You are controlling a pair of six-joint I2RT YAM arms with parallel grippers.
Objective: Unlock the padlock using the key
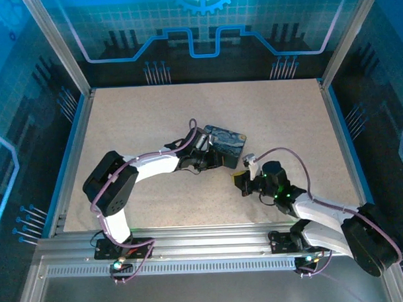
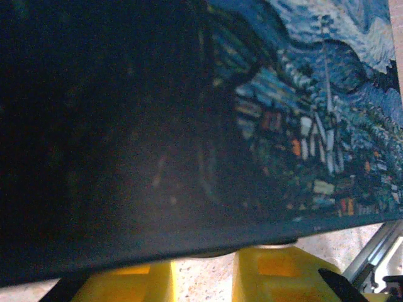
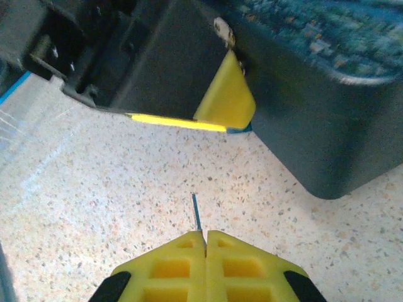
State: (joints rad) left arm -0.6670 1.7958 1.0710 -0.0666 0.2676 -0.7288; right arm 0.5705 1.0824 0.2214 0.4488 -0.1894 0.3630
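Your right gripper (image 3: 205,235) was pinched fully shut on the key (image 3: 196,214), its thin blade pointing at the tin (image 3: 302,119) just beyond. Your left gripper (image 2: 203,269) sat against the tin's left side, fingers parted but tips hidden, so you could not tell its hold. The padlock (image 3: 221,29) seemed to be the silvery bit at the tin's corner.

Speckled beige table (image 1: 154,113) — blue-edged, painted tin (image 1: 227,140) near middle
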